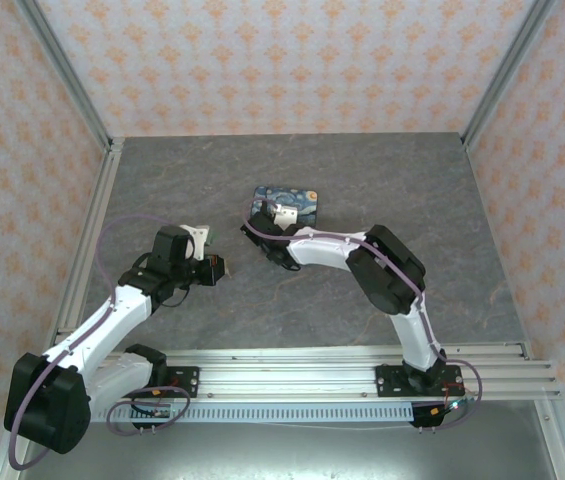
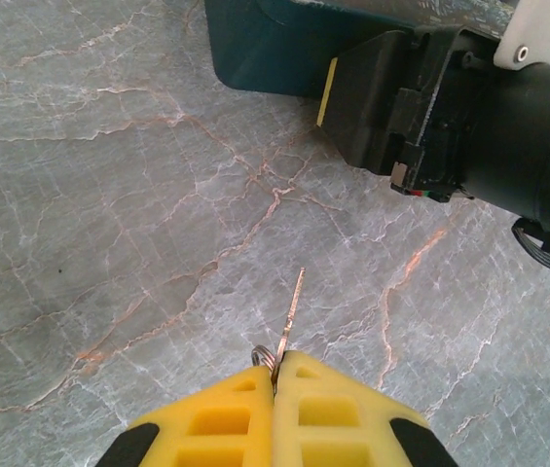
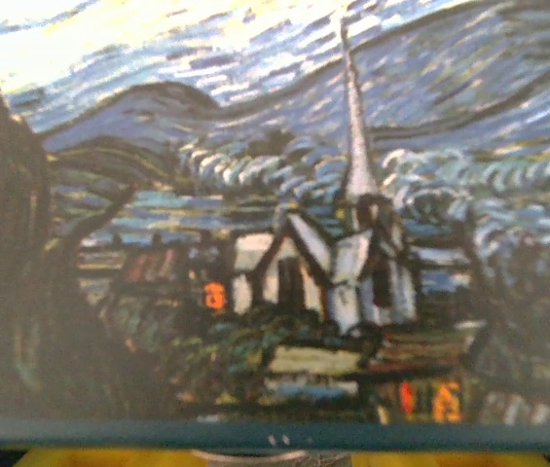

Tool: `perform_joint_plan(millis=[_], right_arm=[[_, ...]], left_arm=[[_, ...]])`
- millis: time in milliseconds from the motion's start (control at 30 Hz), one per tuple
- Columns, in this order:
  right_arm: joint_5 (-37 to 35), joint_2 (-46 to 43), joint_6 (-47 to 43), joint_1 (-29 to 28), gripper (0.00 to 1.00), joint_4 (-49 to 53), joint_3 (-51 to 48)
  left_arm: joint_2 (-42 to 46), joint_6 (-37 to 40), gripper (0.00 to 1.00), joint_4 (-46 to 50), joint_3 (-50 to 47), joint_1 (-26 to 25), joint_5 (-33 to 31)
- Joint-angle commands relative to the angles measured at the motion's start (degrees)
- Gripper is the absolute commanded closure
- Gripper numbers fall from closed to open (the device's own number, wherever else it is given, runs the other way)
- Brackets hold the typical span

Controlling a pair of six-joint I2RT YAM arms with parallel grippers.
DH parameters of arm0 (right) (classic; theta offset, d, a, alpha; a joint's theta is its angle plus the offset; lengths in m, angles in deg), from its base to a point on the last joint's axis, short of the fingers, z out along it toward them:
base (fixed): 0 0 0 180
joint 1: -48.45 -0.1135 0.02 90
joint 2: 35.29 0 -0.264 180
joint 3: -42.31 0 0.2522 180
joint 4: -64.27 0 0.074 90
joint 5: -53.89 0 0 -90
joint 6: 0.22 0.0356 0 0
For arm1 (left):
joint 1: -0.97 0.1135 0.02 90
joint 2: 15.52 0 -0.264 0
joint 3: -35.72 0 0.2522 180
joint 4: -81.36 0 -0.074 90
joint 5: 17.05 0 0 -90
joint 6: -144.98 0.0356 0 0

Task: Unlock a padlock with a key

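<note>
**Grey-veined table (image 2: 109, 243): key gripped, lock not yet reached**

Left of centre, left end effector (image 2: 275, 365) pinching the key (image 2: 292, 309) at its ring end, blade aimed toward the painted tin (image 1: 297, 197). Nearer the far edge, right end effector (image 1: 265, 228) at the tin, jaws part open; padlock hidden, probably there. Step: approach. Next: blade lined up with keyhole, then inserted.

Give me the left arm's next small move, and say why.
Probably ease the left gripper forward a little toward the tin. Its jaws are shut on the key, whose blade points toward the right gripper at that tin, with bare table between them.
</note>
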Motion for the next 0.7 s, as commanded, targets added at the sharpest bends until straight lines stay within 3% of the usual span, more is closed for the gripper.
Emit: perform_joint_plan(millis=[0, 267, 667], right_arm=[[-3.23, 0.98, -0.09, 0.68, 0.6, 1.83, 1.89], [-2.61, -1.17, -1.97, 1.26, 0.85, 1.82, 1.71], [6.84, -9.03, -5.24, 1.49, 1.0, 5.73, 0.88]], left_arm=[[0.79, 1.66, 1.0, -1.21, -0.87, -0.35, 0.8], [1.07, 1.68, 1.0, -2.92, -1.87, -0.36, 2.33], [1.57, 1.5, 1.0, -6.83, -3.06, -1.6, 6.1]])
